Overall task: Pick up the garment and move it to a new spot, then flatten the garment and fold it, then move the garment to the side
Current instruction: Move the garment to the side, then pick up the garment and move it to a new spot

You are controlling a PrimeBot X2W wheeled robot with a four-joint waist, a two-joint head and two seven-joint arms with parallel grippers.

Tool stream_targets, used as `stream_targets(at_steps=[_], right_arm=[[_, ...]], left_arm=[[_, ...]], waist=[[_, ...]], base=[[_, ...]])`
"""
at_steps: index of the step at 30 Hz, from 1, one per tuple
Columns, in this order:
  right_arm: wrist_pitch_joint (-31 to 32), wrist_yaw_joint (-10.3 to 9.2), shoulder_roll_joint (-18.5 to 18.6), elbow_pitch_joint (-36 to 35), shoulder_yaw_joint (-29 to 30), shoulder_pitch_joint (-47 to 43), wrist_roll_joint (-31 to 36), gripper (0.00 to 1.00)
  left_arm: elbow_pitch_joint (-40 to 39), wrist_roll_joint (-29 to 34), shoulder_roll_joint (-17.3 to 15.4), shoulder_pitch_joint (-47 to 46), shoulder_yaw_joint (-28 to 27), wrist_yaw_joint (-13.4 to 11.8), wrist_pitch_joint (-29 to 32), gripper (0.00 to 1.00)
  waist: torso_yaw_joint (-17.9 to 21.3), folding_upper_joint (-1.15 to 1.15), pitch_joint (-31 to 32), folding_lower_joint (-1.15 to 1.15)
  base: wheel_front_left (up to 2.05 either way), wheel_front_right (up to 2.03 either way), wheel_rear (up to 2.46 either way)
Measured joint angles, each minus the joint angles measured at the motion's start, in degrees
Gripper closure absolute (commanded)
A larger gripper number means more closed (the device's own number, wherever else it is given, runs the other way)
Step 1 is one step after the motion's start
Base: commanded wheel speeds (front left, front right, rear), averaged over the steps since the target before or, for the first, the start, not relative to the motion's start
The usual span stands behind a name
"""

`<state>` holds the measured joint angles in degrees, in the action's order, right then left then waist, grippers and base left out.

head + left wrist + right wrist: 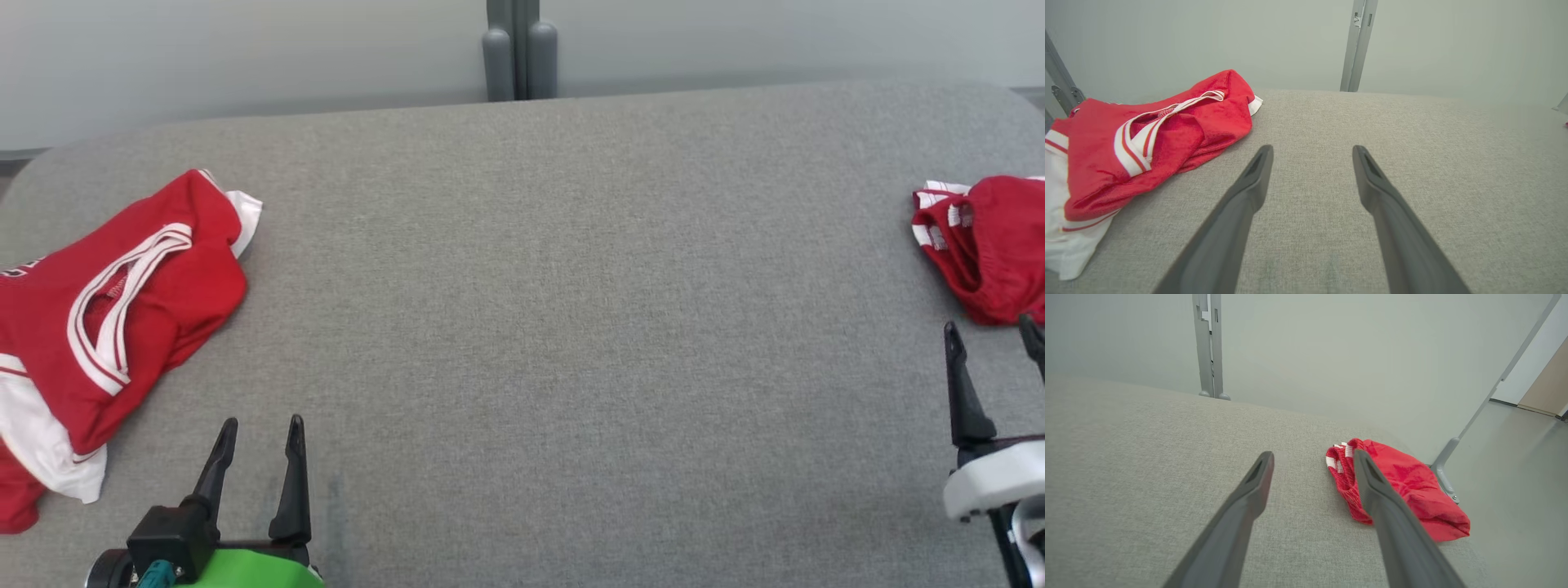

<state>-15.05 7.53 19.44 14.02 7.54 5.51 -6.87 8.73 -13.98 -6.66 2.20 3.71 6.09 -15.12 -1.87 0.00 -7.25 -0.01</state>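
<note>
A crumpled red garment [122, 310] with white trim lies at the left edge of the grey cloth-covered table [571, 286]. My left gripper [263, 423] stands open just right of it near the front edge, holding nothing. In the left wrist view the garment [1167, 134] lies up and left of the open left gripper [1312, 151]. A smaller bunched red garment [992, 245] sits at the table's right edge. My right gripper [990, 327] is open just in front of it. In the right wrist view that red bundle [1404, 486] lies partly behind the right finger of the open gripper [1312, 455].
A grey upright post [518, 49] stands behind the table's far edge at the middle, against a pale wall. In the right wrist view a slanted metal frame leg [1447, 469] and the floor [1515, 457] lie just beyond the table's right edge.
</note>
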Motion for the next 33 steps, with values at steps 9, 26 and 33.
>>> stream_targets(at_steps=[9,26,33], right_arm=[[0.0,0.0,-11.1,-8.2,2.1,-11.7,4.5,0.0],[0.0,-0.01,-15.7,-8.0,2.5,-15.4,5.7,0.0],[0.0,0.0,-15.9,-7.4,2.7,-15.3,5.8,0.0]], left_arm=[[6.1,0.0,0.1,1.5,-0.9,0.8,0.0,0.0],[7.2,1.0,1.4,3.0,-3.8,1.2,0.0,0.0],[6.4,1.2,1.8,3.0,-3.7,1.3,0.0,0.0]], waist=[[-3.0,0.0,5.3,0.0],[-2.4,0.0,8.1,0.0],[-2.7,0.0,8.1,0.0]], base=[[0.0,0.0,0.0],[0.0,0.0,0.0],[0.0,0.0,0.0]])
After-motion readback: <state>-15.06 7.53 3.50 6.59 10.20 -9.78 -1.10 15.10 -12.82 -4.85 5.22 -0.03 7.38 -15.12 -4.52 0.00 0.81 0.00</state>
